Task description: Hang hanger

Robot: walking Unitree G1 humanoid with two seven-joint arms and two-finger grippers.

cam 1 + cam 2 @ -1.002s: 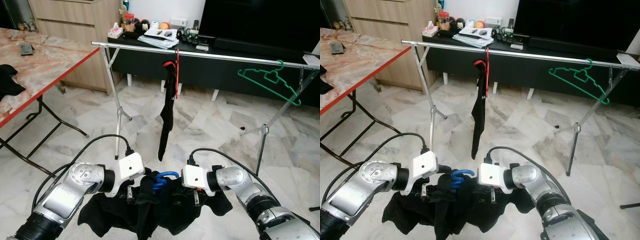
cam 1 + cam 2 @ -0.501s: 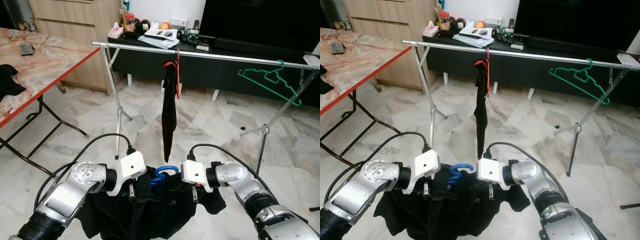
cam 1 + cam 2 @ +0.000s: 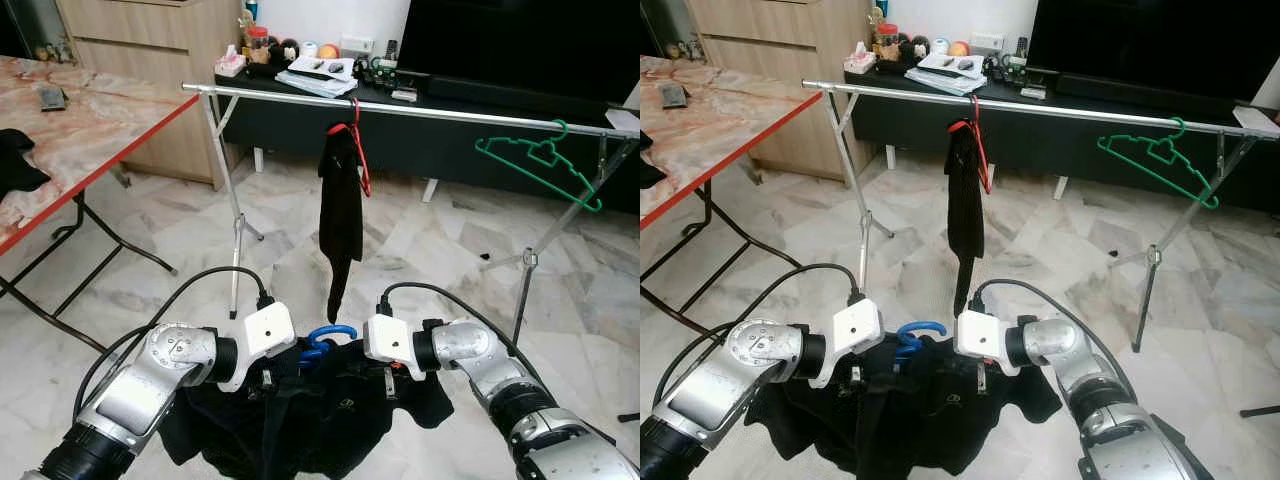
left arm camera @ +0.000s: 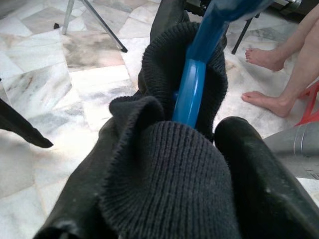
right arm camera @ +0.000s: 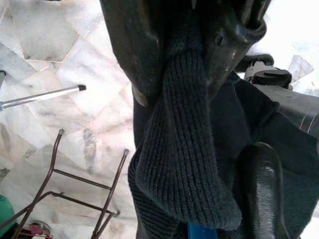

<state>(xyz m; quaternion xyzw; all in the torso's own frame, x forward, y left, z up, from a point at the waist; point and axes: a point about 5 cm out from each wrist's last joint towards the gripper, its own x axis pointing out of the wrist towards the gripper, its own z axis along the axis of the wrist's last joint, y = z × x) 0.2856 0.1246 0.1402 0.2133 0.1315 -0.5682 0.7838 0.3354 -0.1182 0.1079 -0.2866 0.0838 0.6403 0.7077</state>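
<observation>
In the left eye view, the silver rail of the clothes rack runs across the room in front of the robot. On the rail hang a red hanger with a dark cloth and, further toward the robot's right, an empty green hanger. Well below the rail, the left claw and the right claw hold a black garment between them. The blue hanger is inside this garment, and its hook comes out at the collar, between the two wrists.

In the right eye view, the same hook stands under the red hanger's dark cloth, and the rail has free length between the red hanger and the green one.

In the left wrist view, the black fingers of the left claw are closed on a thick fold of knitted fabric. The blue neck of the hanger rises just behind this fold. A person's bare feet are on the marble floor behind it.

In the right wrist view, the right claw's fingers also pinch a knitted fold, and the rest of the garment hangs under them.

To do the step well, I think both claws must rise together and level, so the hook stays upright and open toward the rail. They should aim at the free part between the two hangers, bring the hook over the rail, lower it, and only then let go.
</observation>
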